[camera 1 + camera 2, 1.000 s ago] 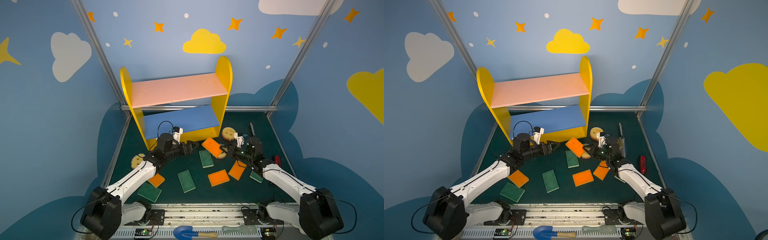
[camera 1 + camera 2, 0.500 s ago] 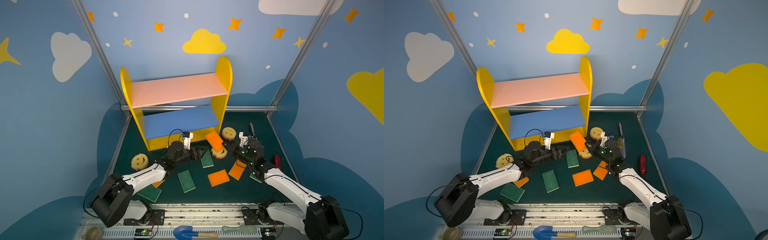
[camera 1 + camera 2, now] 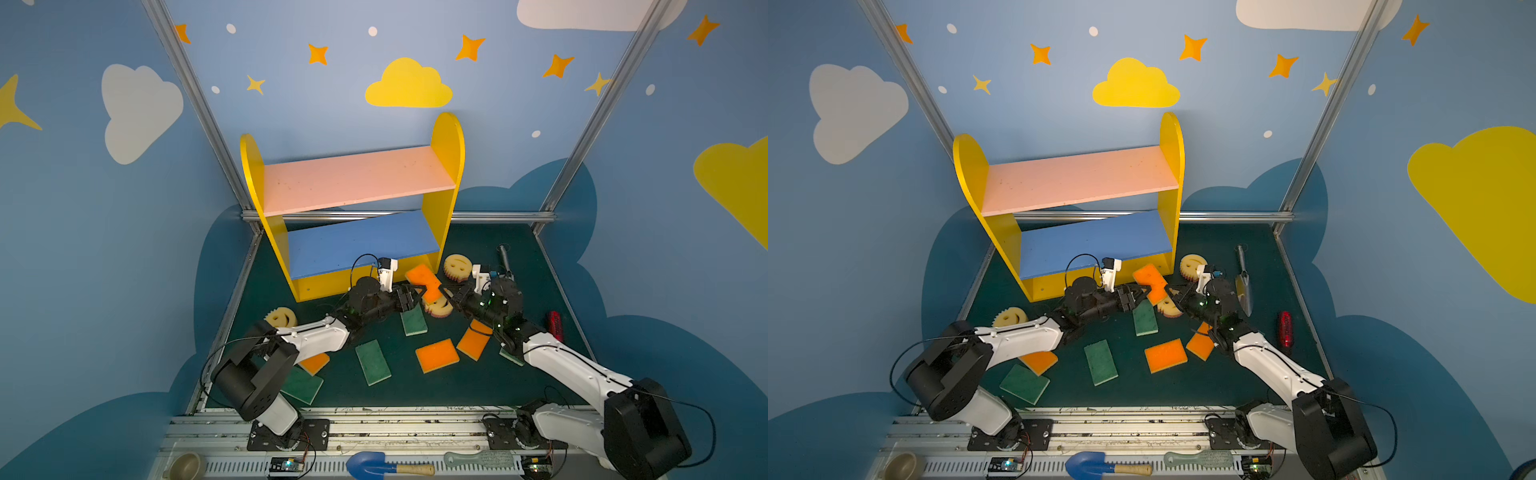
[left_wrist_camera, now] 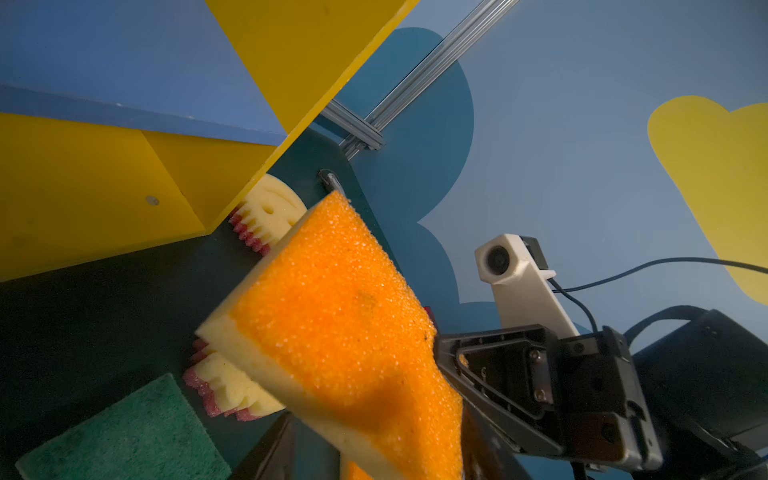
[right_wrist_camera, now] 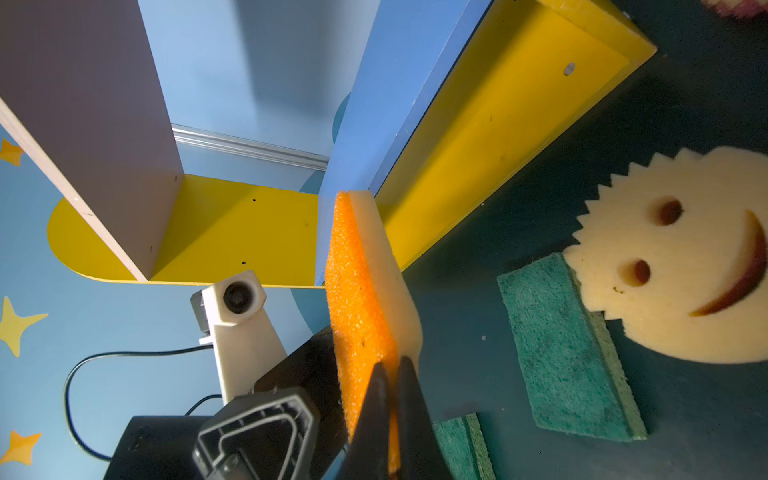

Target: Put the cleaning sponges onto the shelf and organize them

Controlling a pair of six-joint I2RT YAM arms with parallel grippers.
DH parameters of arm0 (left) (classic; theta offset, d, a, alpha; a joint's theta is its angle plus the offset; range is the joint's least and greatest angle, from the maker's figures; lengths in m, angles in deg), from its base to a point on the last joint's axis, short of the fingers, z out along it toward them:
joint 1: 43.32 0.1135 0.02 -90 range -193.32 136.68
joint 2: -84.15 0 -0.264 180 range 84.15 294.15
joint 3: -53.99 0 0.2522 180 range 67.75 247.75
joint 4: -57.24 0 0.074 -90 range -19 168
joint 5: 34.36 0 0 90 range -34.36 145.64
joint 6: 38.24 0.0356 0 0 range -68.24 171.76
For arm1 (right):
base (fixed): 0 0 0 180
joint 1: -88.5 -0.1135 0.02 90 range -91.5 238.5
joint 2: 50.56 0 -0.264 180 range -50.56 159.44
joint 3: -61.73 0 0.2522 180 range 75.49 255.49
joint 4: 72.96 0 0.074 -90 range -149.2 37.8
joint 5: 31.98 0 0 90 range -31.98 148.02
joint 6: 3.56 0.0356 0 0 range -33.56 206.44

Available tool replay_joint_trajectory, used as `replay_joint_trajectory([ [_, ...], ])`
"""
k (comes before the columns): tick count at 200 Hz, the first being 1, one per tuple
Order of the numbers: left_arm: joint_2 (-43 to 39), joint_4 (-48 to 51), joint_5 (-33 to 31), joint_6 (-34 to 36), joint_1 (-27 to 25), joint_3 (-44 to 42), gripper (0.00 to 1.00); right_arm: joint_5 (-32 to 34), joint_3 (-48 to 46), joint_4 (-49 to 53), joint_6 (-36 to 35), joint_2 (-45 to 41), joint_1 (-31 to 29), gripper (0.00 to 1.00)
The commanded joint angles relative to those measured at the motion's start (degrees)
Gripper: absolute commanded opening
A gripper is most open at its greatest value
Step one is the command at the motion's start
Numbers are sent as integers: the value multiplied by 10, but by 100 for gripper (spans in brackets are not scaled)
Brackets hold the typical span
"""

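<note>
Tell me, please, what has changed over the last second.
The left gripper reached rightward to the orange sponge and narrowed its jaws around it, a gap still showing. The right gripper, still shut on it, edged it toward the shelf. The other sponges and the shelf stayed put.

Walls [image 3: 332, 104] were evenly bright, the dark bench [image 3: 478, 249] dimmer. Both top views bowed at the edges. The orange sponge [image 4: 340, 324] showed its grain close to the left wrist camera.
</note>
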Motion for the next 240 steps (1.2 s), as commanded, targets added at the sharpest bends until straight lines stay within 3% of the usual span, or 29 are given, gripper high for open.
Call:
replay_joint_trajectory([
  [1,9,-27,-5,1,-1,23,57,-10,-5,-19,1,-7,-4,0],
  [52,22,-33,2,-6,0,42,30,-36,2,-12,-5,2,-10,4],
  [71,18,-28,-3,-10,3,42,3,-49,7,-10,-8,7,-11,8],
  [91,9,-16,-3,-11,5,45,3,-56,17,8,-20,3,-11,16],
  [123,-10,24,16,-14,15,58,3,-69,37,60,-62,-21,-8,47],
  [142,-21,40,47,-34,35,58,3,-76,49,102,-93,-37,-1,56],
  [172,-38,32,115,-77,76,49,3,-84,49,123,-126,-60,19,53],
  [201,-79,90,144,-54,91,55,3,-87,49,115,-159,-72,24,48],
  [240,-109,147,194,-29,93,87,3,-160,111,136,-192,-45,25,59],
])
